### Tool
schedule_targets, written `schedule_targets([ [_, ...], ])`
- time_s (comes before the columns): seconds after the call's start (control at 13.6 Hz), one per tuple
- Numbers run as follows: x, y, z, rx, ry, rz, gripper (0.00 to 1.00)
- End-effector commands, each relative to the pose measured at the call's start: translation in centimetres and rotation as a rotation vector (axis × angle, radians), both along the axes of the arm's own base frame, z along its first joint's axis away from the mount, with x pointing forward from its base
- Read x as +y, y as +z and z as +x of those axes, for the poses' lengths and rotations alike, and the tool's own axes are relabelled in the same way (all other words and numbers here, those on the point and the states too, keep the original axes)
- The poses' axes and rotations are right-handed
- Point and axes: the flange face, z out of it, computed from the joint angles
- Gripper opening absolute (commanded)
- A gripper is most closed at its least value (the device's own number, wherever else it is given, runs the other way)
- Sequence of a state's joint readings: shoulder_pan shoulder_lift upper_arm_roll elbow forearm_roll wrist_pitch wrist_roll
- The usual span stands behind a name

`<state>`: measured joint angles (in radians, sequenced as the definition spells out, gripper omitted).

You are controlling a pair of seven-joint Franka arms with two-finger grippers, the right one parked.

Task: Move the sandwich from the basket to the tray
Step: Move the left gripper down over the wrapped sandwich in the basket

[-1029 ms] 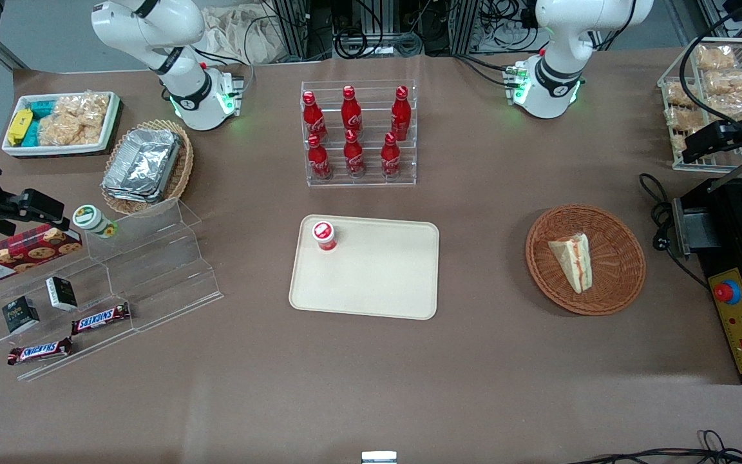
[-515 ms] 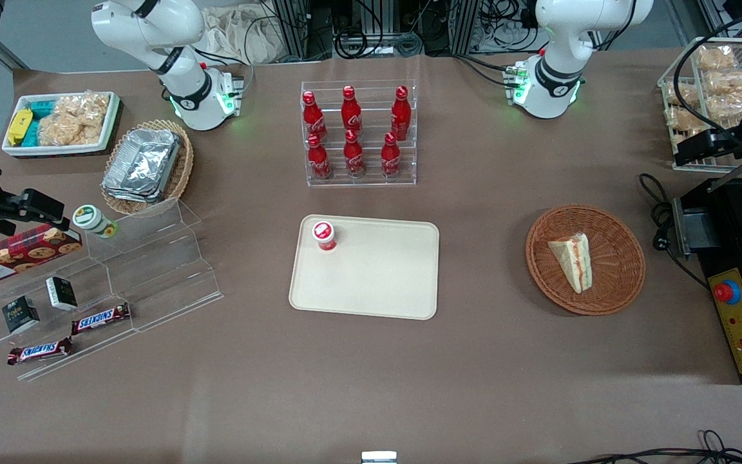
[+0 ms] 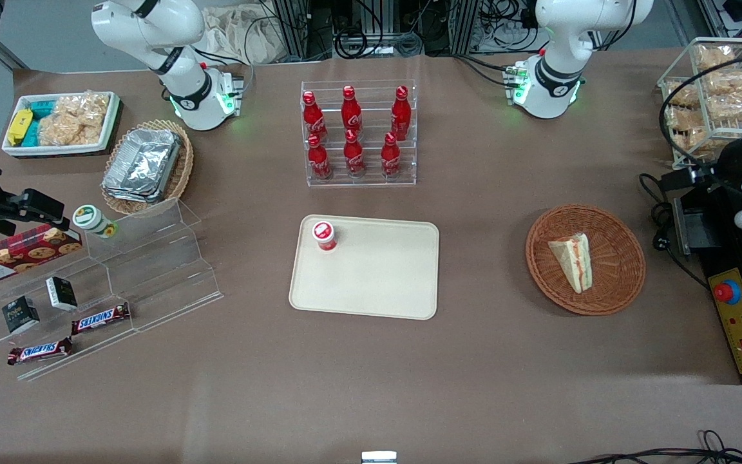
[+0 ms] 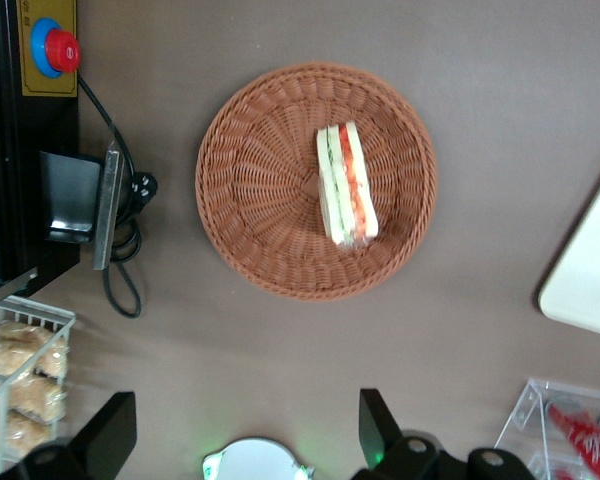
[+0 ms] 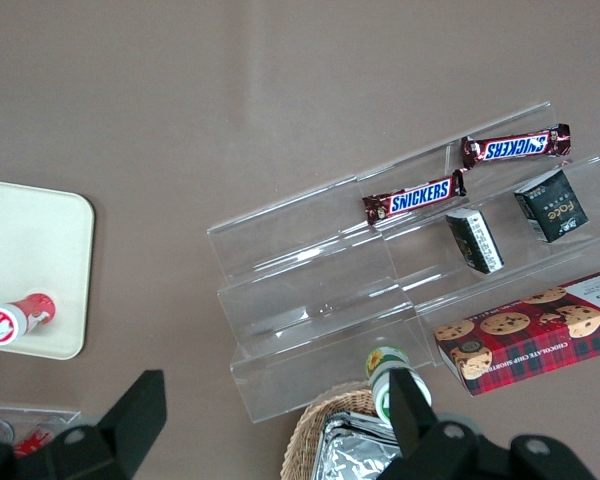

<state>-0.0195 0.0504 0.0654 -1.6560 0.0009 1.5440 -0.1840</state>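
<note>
One sandwich (image 3: 572, 261) lies in the single reddish basket (image 3: 622, 283). One tray (image 3: 377, 283), nearer the parked arm's end, carries one red-capped cup (image 3: 324, 234). The gripper (image 4: 245, 440) hangs high above the basket, fingers (image 4: 378, 428) spread apart.

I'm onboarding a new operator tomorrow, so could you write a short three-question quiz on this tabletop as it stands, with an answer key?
1. True or false: the sandwich already lies on the tray.
2. Multiple choice: what stands on the tray now? A) a small red-capped bottle B) a Snickers bar C) a foil container
3. Fill in: the gripper, its fingers spread open, is above the table by the ______, touching nothing.

Key:
1. False; the sandwich lies in the basket, toward the working arm's end of the table.
2. A; it stands at a tray corner, nearer the rack of red bottles.
3. basket.
</note>
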Motion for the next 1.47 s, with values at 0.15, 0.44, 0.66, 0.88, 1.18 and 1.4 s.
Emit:
schedule_targets([
  [0.15, -0.4, -5.2, 0.9, -0.026, 0.103, 0.012, 1.00],
  [0.44, -0.4, -10.1, 2.0, -0.026, 0.137, 0.021, 1.00],
  [0.66, -0.8, -14.2, 2.4, -0.018, 0.174, 0.032, 1.00],
  [0.88, -1.3, -18.1, 2.8, -0.016, 0.193, 0.041, 1.00],
  [1.18, -4.6, -22.9, 3.3, -0.010, 0.198, 0.063, 1.00],
  [1.4, -6.3, -26.0, 3.4, 0.024, 0.170, 0.078, 1.00],
])
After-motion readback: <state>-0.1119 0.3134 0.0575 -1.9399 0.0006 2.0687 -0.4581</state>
